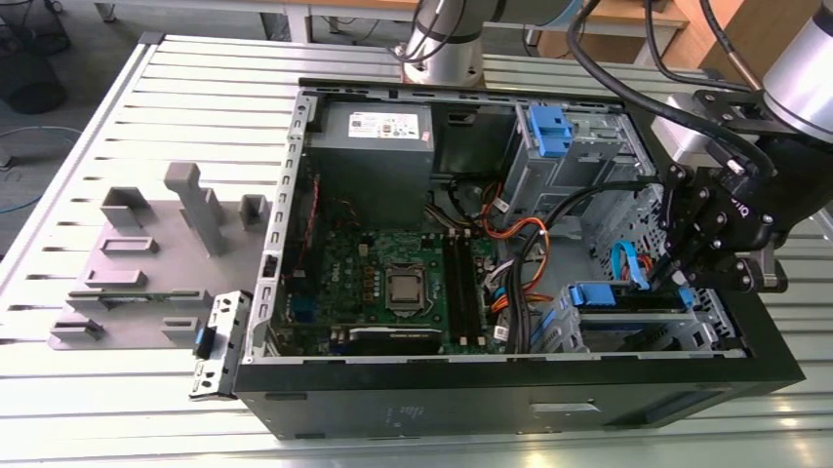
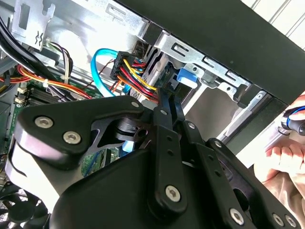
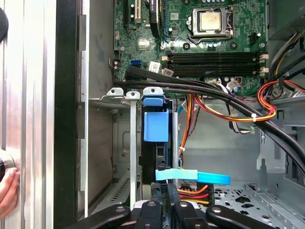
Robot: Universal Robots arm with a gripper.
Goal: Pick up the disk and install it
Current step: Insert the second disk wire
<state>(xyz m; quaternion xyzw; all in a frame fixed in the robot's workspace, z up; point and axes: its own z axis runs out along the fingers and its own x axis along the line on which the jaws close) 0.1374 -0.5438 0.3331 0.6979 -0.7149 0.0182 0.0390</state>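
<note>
Gripper (image 1: 686, 276): matt black metal links, shiny steel screws. Computer case (image 1: 521, 405): matt black painted shell, bare grey sheet metal inside. Drive cage (image 3: 121, 143): dull brushed steel. Disk (image 3: 156, 126) rail: smooth blue plastic. Motherboard (image 1: 390, 278): green, slightly glossy. Cables (image 3: 267, 107): glossy plastic sheathing. Table (image 1: 143, 409): ribbed satin aluminium. Fixture block (image 1: 150, 263): matt grey plastic.

Computer cases: one, black, open (image 1: 521, 395)
Motherboards: one, green (image 1: 390, 263)
Processors: one, bare in its socket (image 3: 211, 20)
Power-supply boxes: one, grey (image 1: 377, 146)
Drive cages with a blue clip: one, tall (image 1: 553, 146)
Disks with a blue rail: one, in the lower bay (image 3: 156, 126)
Robot arms: one
End effectors: one, black (image 1: 709, 268)
Grey fixture blocks on the counter (image 1: 131, 117): one (image 1: 143, 263)
Loose metal brackets: one (image 1: 215, 346)
Person's hands: two (image 2: 286, 160)
</note>
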